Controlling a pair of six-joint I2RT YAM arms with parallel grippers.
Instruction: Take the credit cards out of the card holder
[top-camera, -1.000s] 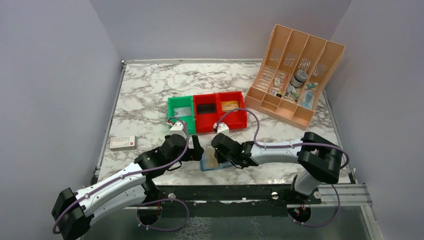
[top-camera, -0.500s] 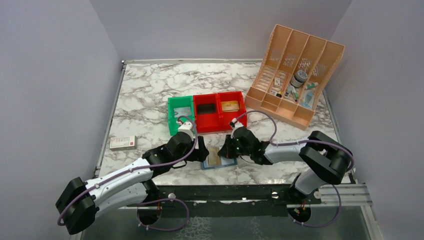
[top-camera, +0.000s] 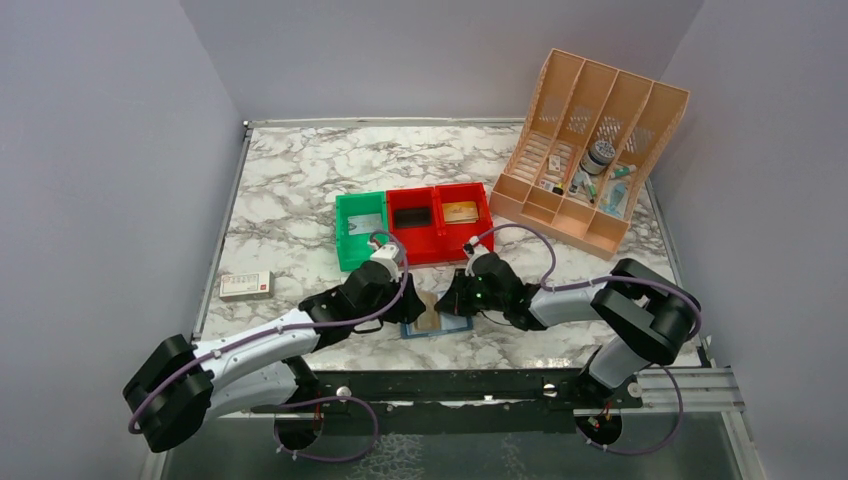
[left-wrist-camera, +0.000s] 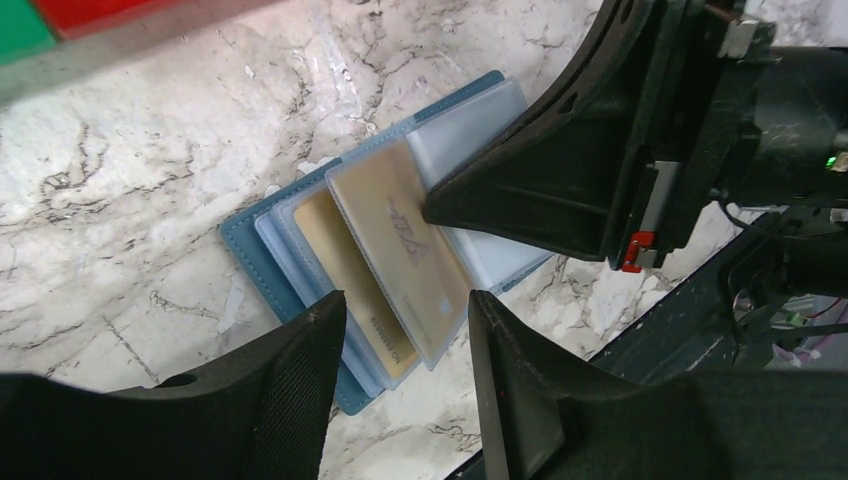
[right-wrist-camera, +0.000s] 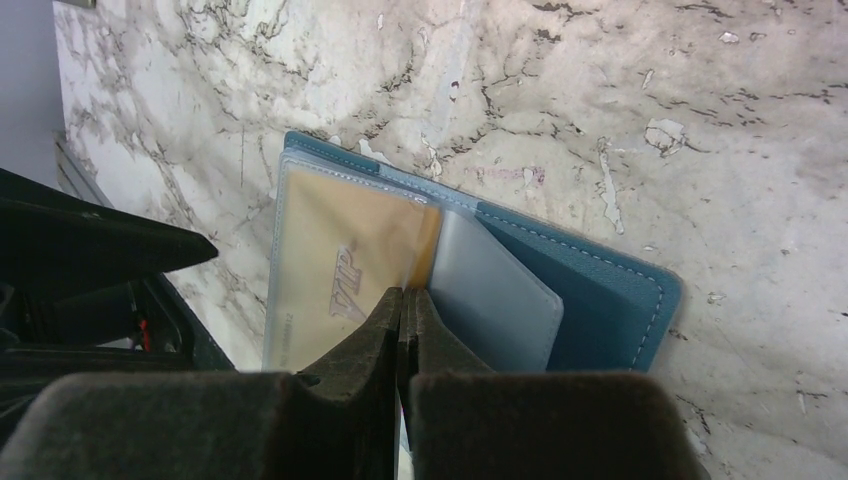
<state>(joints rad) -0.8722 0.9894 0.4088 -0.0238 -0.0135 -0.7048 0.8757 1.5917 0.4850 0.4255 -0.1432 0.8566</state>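
Observation:
The card holder (top-camera: 457, 328), a blue wallet, lies open near the table's front edge. Its clear sleeves hold tan-gold credit cards (left-wrist-camera: 400, 255), one marked VIP, with another gold card (left-wrist-camera: 335, 265) under it. My left gripper (left-wrist-camera: 405, 305) is open, and its fingers straddle the near ends of those cards without touching them. My right gripper (right-wrist-camera: 405, 298) is shut. Its tips rest on the fold between the VIP sleeve (right-wrist-camera: 330, 270) and an empty pale sleeve (right-wrist-camera: 495, 295). The blue cover (right-wrist-camera: 600, 300) shows to their right. From above, both grippers (top-camera: 413, 308) (top-camera: 450, 300) meet over the wallet.
Behind the wallet a green bin (top-camera: 345, 232) and two red bins (top-camera: 438, 240) stand in a row; the right one holds a gold card (top-camera: 460, 211). A white-and-red box (top-camera: 246, 285) lies at the left. A peach file rack (top-camera: 590, 150) stands at the back right.
My left arm has reached right to the wallet and its jaws have narrowed around the card ends. The right gripper stays at the wallet and is still shut.

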